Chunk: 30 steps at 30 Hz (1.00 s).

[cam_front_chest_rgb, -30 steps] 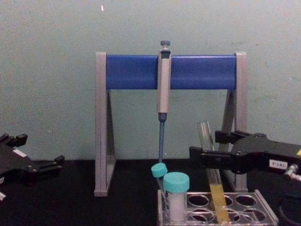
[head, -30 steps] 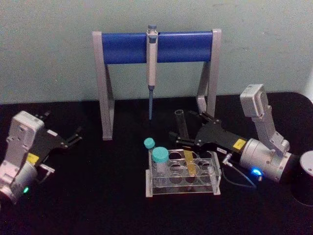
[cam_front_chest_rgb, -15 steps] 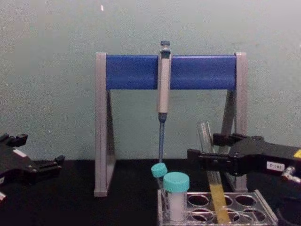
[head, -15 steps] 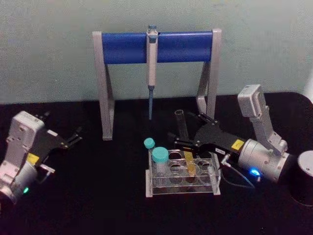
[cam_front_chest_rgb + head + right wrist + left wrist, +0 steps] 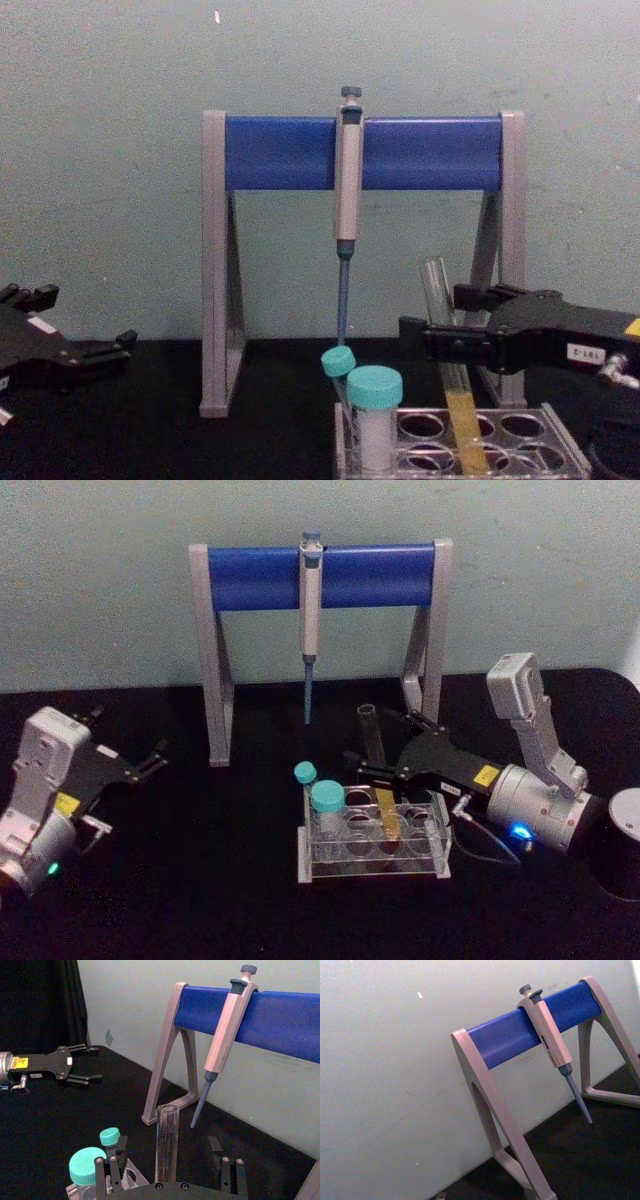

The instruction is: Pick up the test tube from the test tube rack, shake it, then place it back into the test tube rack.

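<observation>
Spread the fingers of the right gripper wide, one to each side of the test tube, clear of the glass. Stood tilted in the test tube rack on the tabletop. Parked the left gripper well apart, fingers parted.

Parts not seen whole
In the chest view the bottom edge cuts off the test tube rack and the lower end of the test tube; my right gripper covers the tube's middle, and the left edge cuts my left gripper.
</observation>
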{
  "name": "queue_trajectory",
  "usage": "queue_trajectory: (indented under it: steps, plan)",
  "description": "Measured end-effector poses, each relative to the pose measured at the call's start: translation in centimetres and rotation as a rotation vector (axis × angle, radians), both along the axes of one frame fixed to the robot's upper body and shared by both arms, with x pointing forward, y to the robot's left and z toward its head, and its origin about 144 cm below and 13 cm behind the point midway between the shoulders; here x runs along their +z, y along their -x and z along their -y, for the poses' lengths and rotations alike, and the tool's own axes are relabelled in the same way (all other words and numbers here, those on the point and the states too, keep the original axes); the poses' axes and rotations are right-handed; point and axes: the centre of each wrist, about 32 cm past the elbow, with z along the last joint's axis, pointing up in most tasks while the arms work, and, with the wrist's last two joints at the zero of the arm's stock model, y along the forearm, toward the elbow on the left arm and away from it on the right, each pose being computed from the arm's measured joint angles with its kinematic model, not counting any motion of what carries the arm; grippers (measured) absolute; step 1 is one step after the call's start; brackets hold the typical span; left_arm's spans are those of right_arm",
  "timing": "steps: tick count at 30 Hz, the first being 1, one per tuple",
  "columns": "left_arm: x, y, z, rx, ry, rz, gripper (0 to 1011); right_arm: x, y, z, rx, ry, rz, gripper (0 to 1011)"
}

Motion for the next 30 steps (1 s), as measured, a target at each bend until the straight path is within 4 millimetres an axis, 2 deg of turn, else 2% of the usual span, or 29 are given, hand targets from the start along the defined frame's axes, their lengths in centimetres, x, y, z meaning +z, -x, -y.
queue_trajectory:
  steps: [11,18,22,30]
  plan:
    - [0.00,0.00,0.00,0.000,0.000,0.000,1001,0.00,0.00,0.03,-0.001,0.000,0.000,997]
    - [0.00,0.00,0.00,0.000,0.000,0.000,1001,0.01,0.00,0.03,-0.001,-0.001,0.001,848]
    - [0.00,0.00,0.00,0.000,0.000,0.000,1001,0.03,0.00,0.02,-0.001,-0.001,0.001,701]
    - [0.00,0.00,0.00,0.000,0.000,0.000,1001,0.04,0.01,0.01,0.000,-0.001,0.002,498]
